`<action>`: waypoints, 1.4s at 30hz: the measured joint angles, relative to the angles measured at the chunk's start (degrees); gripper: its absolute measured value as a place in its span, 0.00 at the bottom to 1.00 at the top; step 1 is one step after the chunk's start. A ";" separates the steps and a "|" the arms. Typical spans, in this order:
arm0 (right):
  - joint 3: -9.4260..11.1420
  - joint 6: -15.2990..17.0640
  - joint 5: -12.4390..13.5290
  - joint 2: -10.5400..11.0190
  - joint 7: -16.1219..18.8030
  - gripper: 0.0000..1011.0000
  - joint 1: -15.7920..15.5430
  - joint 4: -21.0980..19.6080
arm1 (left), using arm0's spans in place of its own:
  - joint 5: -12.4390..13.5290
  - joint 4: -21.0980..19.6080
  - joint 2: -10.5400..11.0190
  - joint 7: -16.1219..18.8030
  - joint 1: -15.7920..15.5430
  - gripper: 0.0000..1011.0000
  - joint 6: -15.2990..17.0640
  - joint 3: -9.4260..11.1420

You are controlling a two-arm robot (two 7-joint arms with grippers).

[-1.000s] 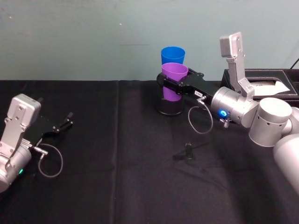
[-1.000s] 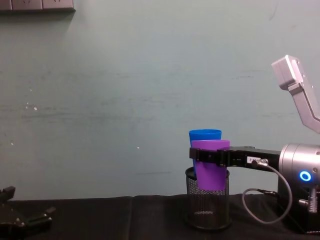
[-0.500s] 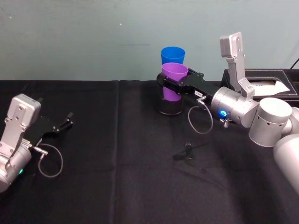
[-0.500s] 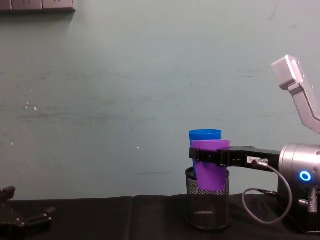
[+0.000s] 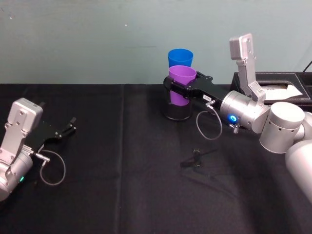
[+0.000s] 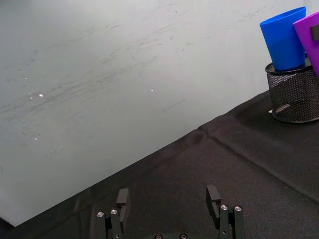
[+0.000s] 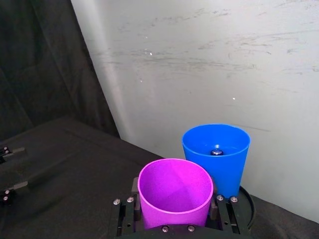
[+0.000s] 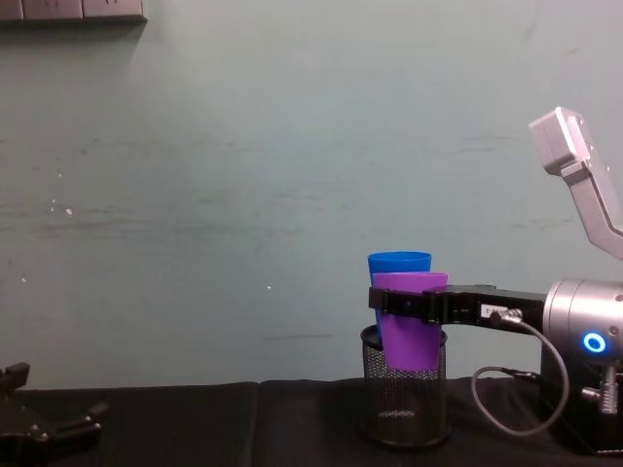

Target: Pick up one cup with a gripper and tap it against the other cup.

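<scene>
A table covered in wrinkled black cloth (image 5: pixel 146 185) carries everything. Directly under the right gripper's closed jaws stands a black wire-mesh cylindrical pen holder (image 5: pixel 177 111), resting on the cloth. Behind that arm sits a black rectangular box (image 5: pixel 273 84). A small dark clip-like object (image 5: pixel 196 158) lies nearer.

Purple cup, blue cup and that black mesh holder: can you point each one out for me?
purple cup (image 7: pixel 174 191): right wrist view, inside of its open mouth.
blue cup (image 5: pixel 180 57): head view, upper wall below the rim.
black mesh pen holder (image 8: pixel 407 409): chest view, front of the mesh wall.
</scene>
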 joint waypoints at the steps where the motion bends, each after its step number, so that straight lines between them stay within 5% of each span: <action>1: 0.00 0.00 0.00 0.00 0.00 0.73 0.00 0.00 | 0.00 0.00 0.00 0.00 0.00 0.99 0.00 0.00; 42: 0.00 0.00 0.00 0.00 0.00 0.73 0.00 0.00 | 0.00 0.00 0.00 0.00 0.00 0.99 0.00 0.00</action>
